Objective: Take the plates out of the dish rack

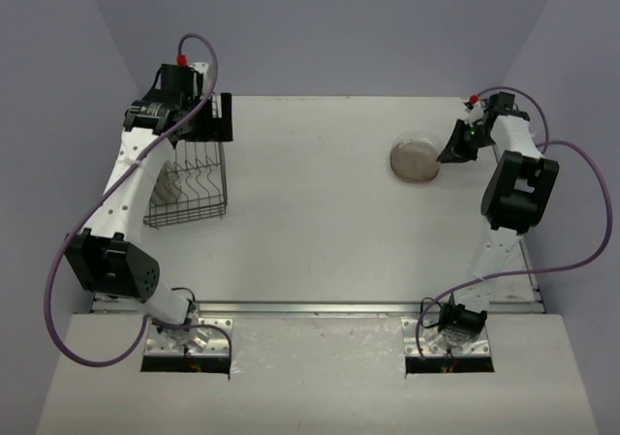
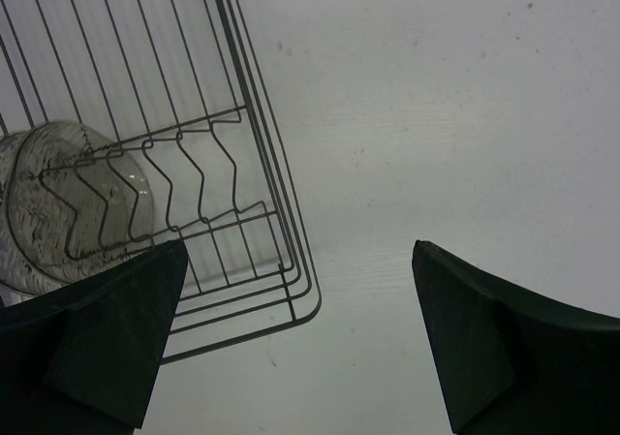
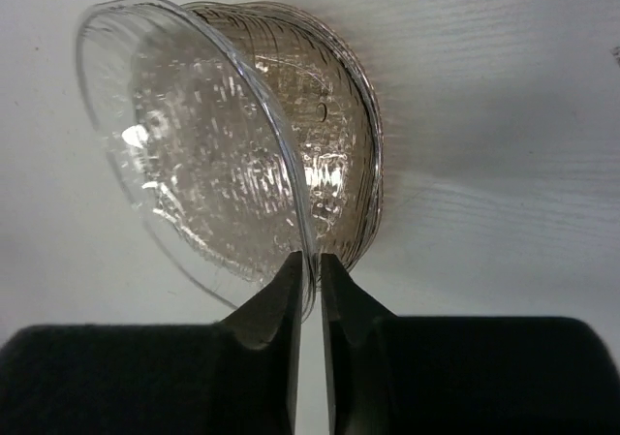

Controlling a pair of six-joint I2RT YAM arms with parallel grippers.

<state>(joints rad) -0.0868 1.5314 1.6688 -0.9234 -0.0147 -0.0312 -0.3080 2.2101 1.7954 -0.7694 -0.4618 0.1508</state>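
Note:
The black wire dish rack [image 1: 190,185] stands at the table's left and also shows in the left wrist view [image 2: 208,154]. Pale and see-through plates [image 2: 60,214] stand on edge between its dividers, seen in the top view near the rack's left side [image 1: 165,191]. My left gripper [image 1: 219,118] hovers open and empty [image 2: 300,343] over the rack's far right corner. My right gripper [image 1: 452,150] is shut [image 3: 312,270] on the rim of a see-through plate [image 3: 194,154], held tilted against a grey-brown plate [image 3: 344,135] that lies on the table [image 1: 417,159].
The table's right edge runs close behind my right arm [image 1: 513,188]. Purple cables [image 1: 581,251] loop beside both arms. A metal strip [image 1: 320,308] marks the near table edge.

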